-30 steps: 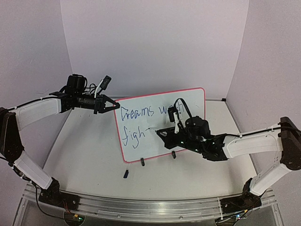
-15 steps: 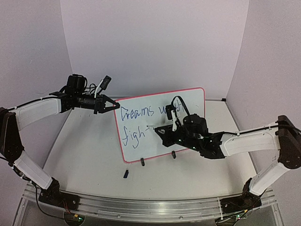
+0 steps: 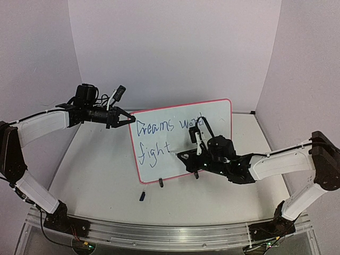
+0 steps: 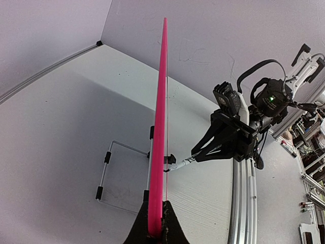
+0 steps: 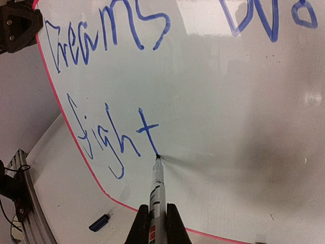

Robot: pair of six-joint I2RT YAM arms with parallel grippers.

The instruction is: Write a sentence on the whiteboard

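Observation:
The whiteboard with a red-pink rim stands upright mid-table, bearing blue writing "Dreams wor" and "fight". My left gripper is shut on its upper left corner; in the left wrist view the pink rim runs edge-on from between the jaws. My right gripper is shut on a white marker, whose tip touches the board at the foot of the "t". The right arm and marker also show in the left wrist view.
A blue marker cap lies on the table in front of the board, also in the right wrist view. The board's black clip feet and a wire stand rest on the table. Purple walls close in behind.
The right gripper has moved down and slightly right with the marker, drawing the stem of the "t" after "figh". The left gripper and the board have not moved.

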